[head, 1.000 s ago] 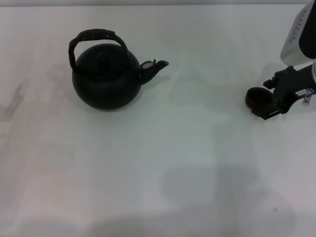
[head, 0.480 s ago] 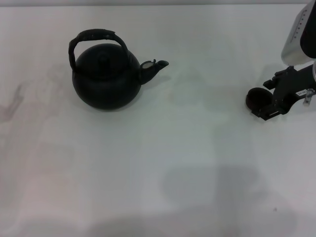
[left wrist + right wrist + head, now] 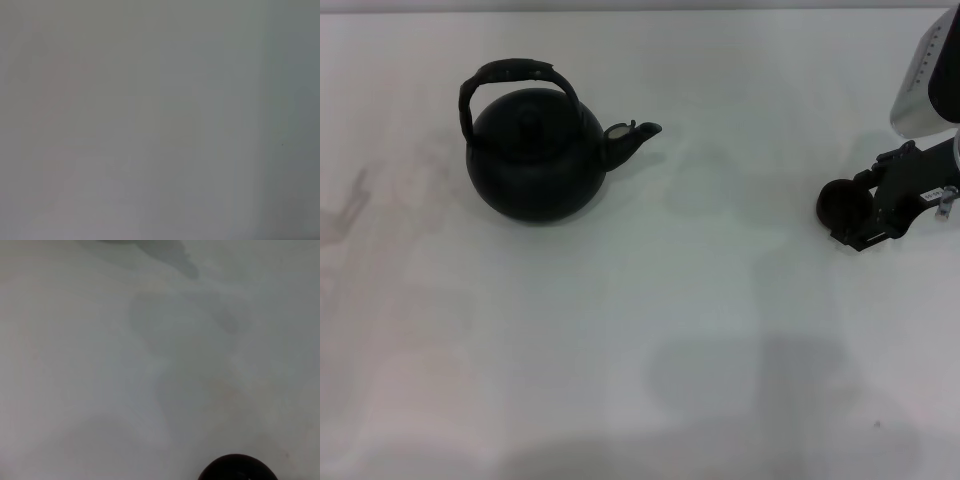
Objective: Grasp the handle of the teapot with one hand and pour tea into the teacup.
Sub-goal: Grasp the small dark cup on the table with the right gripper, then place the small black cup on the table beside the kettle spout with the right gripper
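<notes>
White tabletop fills every view; it carries only the two task items, well apart. Teapot stands upright toward the robot's left, handle arched over the lid, spout pointing toward the robot's right; teacup sits at the far right, touching or just beside the right gripper.

Gripper state: the right gripper's fingers sit close against the cup's right side and appear to hold it, but whether they are clamped cannot be told from the head view; the right wrist view shows only the cup's dark rim at the frame edge. Left gripper is out of view; its wrist view shows bare surface only.

Risks:
- cup is small and light; an off-centre pinch or a sideways nudge could tip it or slide it toward the table edge;
- the gap between spout and cup is wide; pouring before the two are brought near would spill tea on the table;
- the bail handle may pivot; a grasp off its crown could let the pot swing and slop.

Obstructions: none between pot and cup; faint shadows only.
</notes>
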Controlling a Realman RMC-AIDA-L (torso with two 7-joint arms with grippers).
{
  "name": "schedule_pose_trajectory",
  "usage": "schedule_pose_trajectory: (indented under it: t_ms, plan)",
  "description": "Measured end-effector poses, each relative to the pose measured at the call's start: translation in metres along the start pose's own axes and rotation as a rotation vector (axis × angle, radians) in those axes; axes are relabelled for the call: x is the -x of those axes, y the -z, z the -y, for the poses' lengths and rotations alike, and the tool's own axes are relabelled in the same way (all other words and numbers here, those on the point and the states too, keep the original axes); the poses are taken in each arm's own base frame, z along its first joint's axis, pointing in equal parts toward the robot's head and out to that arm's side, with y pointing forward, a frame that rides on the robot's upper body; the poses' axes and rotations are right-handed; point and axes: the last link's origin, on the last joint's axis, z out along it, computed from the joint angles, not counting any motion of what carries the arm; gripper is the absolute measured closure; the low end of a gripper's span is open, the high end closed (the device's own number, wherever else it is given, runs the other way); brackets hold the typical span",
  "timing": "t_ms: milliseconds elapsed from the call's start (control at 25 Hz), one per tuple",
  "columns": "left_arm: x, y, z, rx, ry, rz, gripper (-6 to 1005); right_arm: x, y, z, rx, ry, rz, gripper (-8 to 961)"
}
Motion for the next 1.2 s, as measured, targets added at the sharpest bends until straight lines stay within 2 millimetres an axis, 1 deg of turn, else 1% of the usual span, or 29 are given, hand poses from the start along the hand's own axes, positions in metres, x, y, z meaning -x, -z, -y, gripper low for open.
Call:
schedule_pose_trajectory:
  t_ms: [240,640,720,840,920,1200]
  plan:
    - [-0.001,0.0,0.001,-0.002,-0.003,-0.002,118,0.001,-0.001,-0.001,0.004,0.009,0.001,119]
    - [0.0,0.0,0.002,-0.006,-0.004,0.004,118,0.005,-0.002,-0.004,0.012,0.016,0.013,239]
    - [0.001,0.0,0.002,-0.007,-0.004,0.007,117,0.008,0.0,-0.005,0.021,0.017,0.029,239]
    - [0.001,0.0,0.001,-0.007,-0.008,0.007,117,0.016,0.006,-0.008,0.036,0.022,0.053,238]
    - [0.001,0.0,0.001,-0.006,-0.01,0.008,117,0.024,0.008,-0.012,0.047,0.034,0.07,237]
    - [0.001,-0.001,-0.001,-0.002,-0.01,0.007,117,0.06,0.001,-0.031,0.091,0.121,0.112,236]
